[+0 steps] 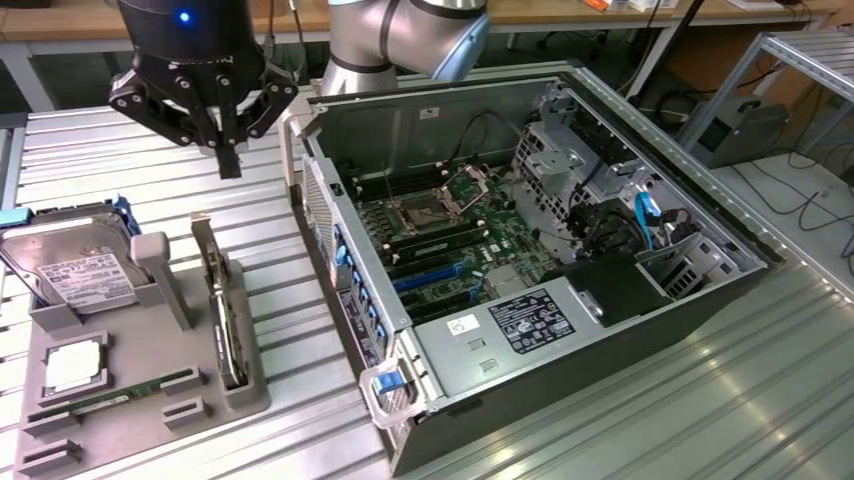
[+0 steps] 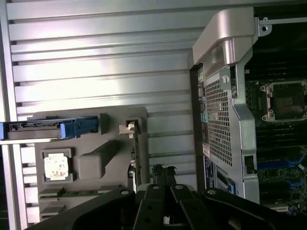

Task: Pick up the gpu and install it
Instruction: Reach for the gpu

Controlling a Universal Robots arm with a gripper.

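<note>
The gripper (image 1: 228, 150) (image 2: 162, 173) was seen closed, its fingers pressed together with nothing held between them. It was held in the air above the slatted metal table (image 1: 747, 400) (image 2: 96, 48), clear of every object.

Below the gripper, and apart from it, the gpu (image 1: 220, 300) (image 2: 135, 158) was found standing on its long edge in a slot of the grey holder tray (image 1: 247, 395) (image 2: 115, 129). It was untouched and not yet lifted. In the wrist view the card was seen edge-on as a thin strip, to the left of the fingertips and offset from them.

Farther from the gripper, on the other side of the gpu, the remaining parts were seated in the same tray. A hard drive (image 1: 74, 270) (image 2: 48, 128) in a blue carrier was propped upright. A processor (image 1: 74, 368) (image 2: 56, 167) was laid flat in a square recess. A green RAM stick (image 1: 120, 392) (image 2: 72, 193) was laid in a narrow groove.

On the exterior view's right of the gripper, the computer case (image 1: 454, 105) (image 2: 225, 43) was laid on its side with its panel removed. The motherboard (image 1: 467, 240) (image 2: 283, 143) and its empty processor socket (image 1: 427, 213) (image 2: 288, 98) were exposed inside.
</note>
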